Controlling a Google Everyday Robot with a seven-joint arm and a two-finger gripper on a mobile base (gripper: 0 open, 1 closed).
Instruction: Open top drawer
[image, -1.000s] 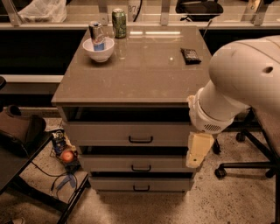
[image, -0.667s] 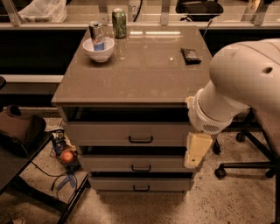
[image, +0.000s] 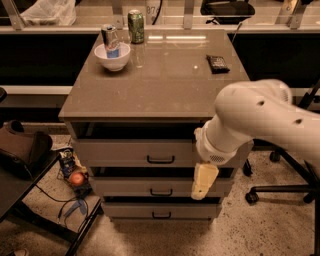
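**Handle lies left of the tool**

Camera view: The top drawer (image: 125, 151) sits just under the counter (image: 160, 85), its front across the cabinet with no interior showing, so it looks not yet pulled out. Its black handle (image: 160, 160) is at the centre of the front, with the long axis horizontal. The tool (image: 203, 181) hangs from the arm (image: 260, 117) in front of the right end of the second drawer (image: 130, 186), pointing downward. Whether it is wide or narrow cannot be told; it holds nothing visible. It is near the handle but apart from it, to the right. The reach likely calls for going down and left.
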